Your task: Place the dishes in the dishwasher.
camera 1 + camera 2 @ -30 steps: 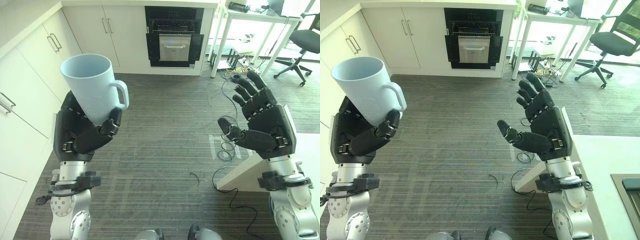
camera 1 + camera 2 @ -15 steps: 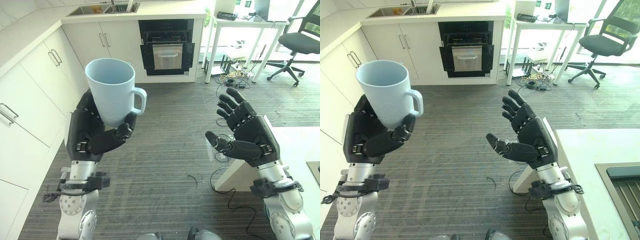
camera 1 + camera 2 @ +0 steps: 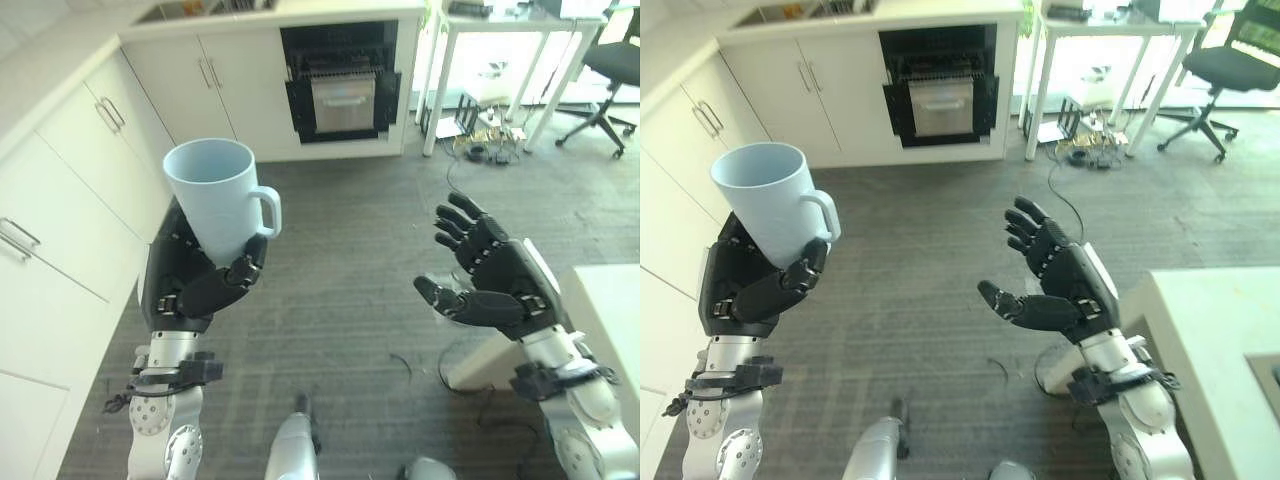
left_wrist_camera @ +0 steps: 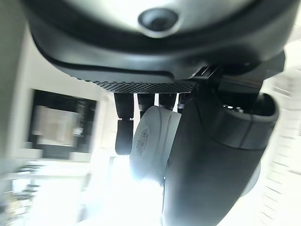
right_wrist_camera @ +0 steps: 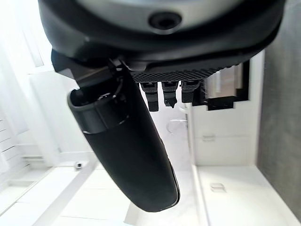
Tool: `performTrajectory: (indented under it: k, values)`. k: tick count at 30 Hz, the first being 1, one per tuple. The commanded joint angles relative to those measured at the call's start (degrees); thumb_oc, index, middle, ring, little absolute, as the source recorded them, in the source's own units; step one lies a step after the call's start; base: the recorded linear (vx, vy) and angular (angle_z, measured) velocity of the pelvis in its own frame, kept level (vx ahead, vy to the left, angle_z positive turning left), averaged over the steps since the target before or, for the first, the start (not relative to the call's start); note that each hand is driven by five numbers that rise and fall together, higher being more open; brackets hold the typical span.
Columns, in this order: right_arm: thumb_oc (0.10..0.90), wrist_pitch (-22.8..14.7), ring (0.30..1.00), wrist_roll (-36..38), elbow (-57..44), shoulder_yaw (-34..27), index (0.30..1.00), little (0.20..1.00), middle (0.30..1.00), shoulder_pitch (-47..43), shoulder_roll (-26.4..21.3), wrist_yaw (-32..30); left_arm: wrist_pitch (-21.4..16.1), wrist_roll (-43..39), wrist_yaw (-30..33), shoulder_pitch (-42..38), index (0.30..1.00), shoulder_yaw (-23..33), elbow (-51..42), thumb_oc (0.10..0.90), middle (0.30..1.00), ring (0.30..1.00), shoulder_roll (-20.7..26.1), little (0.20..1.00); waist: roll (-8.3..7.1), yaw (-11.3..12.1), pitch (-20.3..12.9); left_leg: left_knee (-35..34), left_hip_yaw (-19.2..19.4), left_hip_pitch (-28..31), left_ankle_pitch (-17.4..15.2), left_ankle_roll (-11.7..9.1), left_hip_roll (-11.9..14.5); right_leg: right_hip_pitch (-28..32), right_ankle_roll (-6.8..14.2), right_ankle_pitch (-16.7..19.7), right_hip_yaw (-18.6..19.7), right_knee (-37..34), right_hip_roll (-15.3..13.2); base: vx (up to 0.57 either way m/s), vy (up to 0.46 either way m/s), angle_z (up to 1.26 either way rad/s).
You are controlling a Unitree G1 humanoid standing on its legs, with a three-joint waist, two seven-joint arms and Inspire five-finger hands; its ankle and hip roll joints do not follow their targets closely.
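A pale blue mug [image 3: 220,200] stands upright in my left hand [image 3: 195,280], which is shut round its lower body, thumb across the front; its handle points to the right. In the left wrist view the mug's base [image 4: 150,141] shows between the fingers and the thumb. My right hand [image 3: 500,290] is held up at the right, open, fingers spread, holding nothing. An open black built-in appliance [image 3: 345,85] with a metal rack sits in the far cabinet row.
White cabinets [image 3: 70,190] run along the left and the back. A white table [image 3: 510,40] and an office chair [image 3: 615,60] stand at the far right, with cables [image 3: 480,150] on the grey floor. A white counter corner [image 3: 1210,330] is at the right.
The whole picture has shifted, so the camera moved. Both hands sit slightly lower in the picture; the left still holds the mug, the right stays open.
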Motion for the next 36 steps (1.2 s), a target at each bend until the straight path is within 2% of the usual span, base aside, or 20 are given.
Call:
performTrajectory:
  k: [1, 2, 3, 6, 7, 10, 11, 12, 16, 19, 23, 25, 26, 28, 29, 30, 31, 34, 35, 36]
  values:
    - [0.8, -6.8, 0.9, 1.9, -2.1, -0.5, 0.9, 0.9, 0.9, -9.6, 2.1, -2.7, -3.3, 1.0, -1.8, -5.0, 0.3, 3.7, -7.3, 0.4, 0.3, 0.3, 5.1, 0.3, -1.86, 0.9, -1.9, -5.4, -4.3, 4.5, -6.2, -2.0, -1.0, 3.4, 2.5, 13.5, -2.7, -5.0, 2.3, 0.3, 0.232, 0.55]
    - [0.8, -6.8, 0.9, 1.5, -2.0, -0.2, 0.9, 0.9, 0.9, -9.8, 2.9, -3.0, -3.1, 1.7, -1.8, -5.4, 0.3, 3.5, -7.2, 0.4, 0.3, 0.3, 5.3, 0.3, -1.25, 0.7, -2.0, -5.4, -5.3, 5.1, -6.7, -1.1, -1.9, 3.8, 2.6, 16.5, -2.7, -3.8, 2.8, 0.35, 0.309, 0.7]
    - [0.8, -6.9, 0.9, 0.7, -1.6, 0.7, 0.9, 0.9, 0.9, -9.9, 4.2, -2.8, -2.9, 3.1, -2.0, -5.8, 0.3, 3.4, -7.1, 0.4, 0.3, 0.3, 5.5, 0.3, -0.24, 0.3, -1.5, -5.4, -6.6, 6.5, -7.4, 0.0, -3.0, 1.3, 2.3, 19.0, -2.1, 5.4, 2.5, 0.29, 0.266, 0.58]
    - [0.8, -6.6, 0.9, -0.5, -0.8, 2.3, 0.9, 0.9, 0.9, -10.5, 4.9, -2.6, -3.4, 4.7, -1.0, -5.7, 0.3, 2.8, -6.9, 0.4, 0.3, 0.3, 5.9, 0.3, 0.66, -0.3, -0.6, -5.4, -5.4, 8.0, -8.3, 0.8, -2.9, -4.7, 0.8, 17.1, -1.8, 12.9, 1.9, 0.24, 0.168, 0.15]
    - [0.8, -6.7, 0.9, 0.2, -0.2, 2.6, 0.9, 0.9, 0.9, -10.3, 4.3, -2.2, -3.0, 4.3, -0.1, -5.8, 0.3, 2.6, -6.7, 0.4, 0.3, 0.3, 6.5, 0.3, 0.29, -0.9, -0.3, -5.4, -4.1, 8.6, -8.5, 0.5, -2.7, -6.4, 0.0, 14.7, -3.0, 7.5, 4.1, 0.25, -0.04, -0.14]
    - [0.8, -7.0, 0.9, 1.5, 0.4, 2.2, 0.9, 0.9, 0.9, -10.5, 3.6, -1.8, -2.9, 4.4, 0.6, -5.9, 0.3, 2.4, -6.5, 0.4, 0.3, 0.3, 7.1, 0.3, -0.13, -1.3, 0.1, -5.4, -2.5, 9.6, -9.2, 0.0, -1.9, -5.7, -0.2, 15.6, -5.5, -4.5, 5.6, 0.2, -0.105, -0.17]
    - [0.8, -7.3, 0.9, 2.5, 0.7, 1.7, 0.9, 0.9, 0.9, -10.6, 3.0, -1.3, -3.1, 4.7, 0.9, -5.7, 0.3, 2.4, -6.5, 0.4, 0.3, 0.3, 7.4, 0.3, -1.12, -1.6, 1.0, -5.4, -0.8, 10.7, -10.1, -0.2, -2.1, -8.6, -0.1, 13.4, -6.2, -5.0, 3.8, 0.25, -0.196, -0.48]
    - [0.8, -7.4, 0.9, 3.6, 1.1, 1.3, 0.9, 0.9, 0.9, -10.8, 2.5, -0.6, -3.0, 5.3, 1.4, -5.5, 0.3, 2.4, -6.7, 0.4, 0.3, 0.3, 7.4, 0.3, -2.22, -2.2, 1.6, -5.4, 0.9, 12.2, -11.3, -0.3, -2.7, -13.6, 1.0, 13.7, -5.6, -5.0, 1.5, 0.3, -0.215, -0.77]
    - [0.8, -8.1, 0.9, 4.6, -0.5, 0.4, 0.9, 0.9, 0.9, -8.3, 2.5, 1.2, -2.6, 6.6, 2.2, -5.1, 0.3, 1.3, -7.7, 0.4, 0.3, 0.3, 6.8, 0.3, -2.93, -4.7, 2.1, -5.4, 1.5, 16.2, -14.4, 1.1, -4.1, -24.0, 2.6, 16.9, 0.0, -5.0, -0.4, 0.38, -0.219, -0.35]
    - [0.8, -8.9, 0.9, 5.2, -1.1, -0.1, 0.9, 0.9, 0.9, -7.3, 2.0, 1.1, -2.9, 6.6, 1.8, -4.2, 0.3, 1.2, -8.3, 0.4, 0.3, 0.3, 6.6, 0.3, -3.06, -4.8, 1.6, -5.4, 1.7, 18.4, -16.4, 1.7, -4.3, -23.2, 3.2, 16.7, -1.0, -5.0, -0.6, 0.38, -0.276, 0.33]
    - [0.8, -7.7, 0.9, 5.2, -1.1, -0.9, 0.9, 0.9, 0.9, -8.0, 0.8, -0.7, -2.5, 4.4, 1.7, -3.6, 0.3, 0.8, -8.6, 0.4, 0.3, 0.3, 6.3, 0.3, -3.24, -5.3, -1.2, -5.4, 0.8, 24.2, -19.3, 1.2, -3.9, -19.7, 2.3, 18.4, -2.2, -5.0, 0.1, 0.45, -0.338, 0.22]
    - [0.8, -6.9, 0.9, 5.6, -1.1, -1.0, 0.9, 0.9, 0.9, -8.1, 0.4, -0.3, -2.6, 4.2, 1.9, -3.4, 0.3, 0.6, -8.8, 0.4, 0.3, 0.3, 5.8, 0.3, -2.62, -5.7, -2.3, -5.4, 1.4, 26.0, -16.5, -0.2, -2.7, -18.7, 1.2, 16.8, -2.4, -5.0, 1.4, 0.42, -0.341, 0.22]
    - [0.8, -6.1, 0.9, 5.9, -1.0, -1.1, 0.9, 0.9, 0.9, -8.2, -0.4, 0.9, -2.5, 4.1, 2.7, -3.2, 0.3, 0.3, -9.0, 0.4, 0.3, 0.3, 5.2, 0.3, -2.45, -5.4, -3.0, -5.4, 2.4, 28.3, -7.6, -2.9, -1.7, -16.7, -0.7, 14.3, -1.9, -5.0, 2.9, 0.48, -0.403, -0.05]
    - [0.8, -5.5, 0.9, 6.1, -0.9, -1.1, 0.9, 0.9, 0.9, -8.2, -0.7, 2.0, -2.4, 3.8, 3.2, -3.1, 0.3, 0.1, -9.0, 0.4, 0.3, 0.3, 4.6, 0.3, -2.94, -4.9, -2.9, -3.2, 2.5, 28.0, -2.1, -4.5, -1.9, -15.0, -2.0, 12.5, -0.7, -5.0, 3.6, 0.32, -0.29, -0.34]
    - [0.8, -5.4, 0.9, 6.3, -0.9, -1.2, 0.9, 0.9, 0.9, -8.2, -1.1, 2.6, -2.4, 3.6, 3.3, -3.0, 0.3, 0.1, -9.0, 0.4, 0.3, 0.3, 4.2, 0.3, -3.49, -4.7, -2.5, 1.9, 2.8, 25.2, -0.2, -5.2, -2.2, -14.2, -2.8, 11.8, 0.0, -5.0, 3.7, 0.29, -0.342, -0.61]
    - [0.8, -5.7, 0.9, 5.5, -0.3, -0.7, 0.9, 0.9, 0.9, -8.1, -1.4, 3.0, -2.8, 4.5, 2.4, -2.7, 0.3, -0.5, -8.9, 0.4, 0.3, 0.3, 3.1, 0.3, -5.0, -3.5, -0.9, 14.0, 4.5, 14.0, 0.5, -5.4, -1.0, -10.8, -4.4, 9.8, 0.9, -5.0, 3.5, 0.25, -0.279, -0.31]
    - [0.8, -5.7, 0.9, 5.5, -0.1, -0.6, 0.9, 0.9, 0.9, -8.4, -1.6, 2.6, -2.9, 4.5, 1.9, -2.7, 0.3, -0.6, -8.8, 0.4, 0.3, 0.3, 2.9, 0.3, -5.09, -3.1, -0.3, 14.1, 4.7, 11.7, -1.0, -4.6, -1.0, -10.1, -4.4, 9.3, 0.8, -5.0, 3.6, 0.28, -0.224, -0.31]
    - [0.8, -4.9, 0.9, 4.8, 0.6, 0.9, 0.9, 0.9, 0.9, -10.2, -1.8, 1.8, -3.6, 3.8, 1.1, -1.5, 0.3, 0.0, -8.8, 0.4, 0.3, 0.3, 2.6, 0.3, -4.38, -1.9, 1.0, 2.2, 7.1, 12.8, -3.0, -3.6, -2.0, -7.9, -3.5, 7.6, 1.1, -5.0, 4.9, 0.28, 0.019, -0.45]
    - [0.8, -4.6, 0.9, 3.6, 1.1, 1.9, 0.9, 0.9, 0.9, -10.9, -1.2, 1.8, -4.1, 3.2, 0.7, -0.5, 0.3, 0.5, -8.6, 0.4, 0.3, 0.3, 2.7, 0.3, -3.06, -1.7, 1.4, -5.4, 7.2, 12.4, -4.2, -3.5, -1.0, -7.4, -3.0, 7.0, 1.7, -5.0, 6.4, 0.25, 0.123, -0.59]
    - [0.8, -4.5, 0.9, 3.3, 1.1, 2.2, 0.9, 0.9, 0.9, -11.0, -0.9, 1.8, -4.2, 3.0, 0.6, -0.2, 0.3, 0.6, -8.6, 0.4, 0.3, 0.3, 2.8, 0.3, -2.29, -1.6, 1.4, -5.4, 6.5, 10.6, -5.3, -3.8, -0.1, -7.3, -2.8, 6.8, 1.7, -5.0, 7.3, 0.3, 0.158, -0.62]
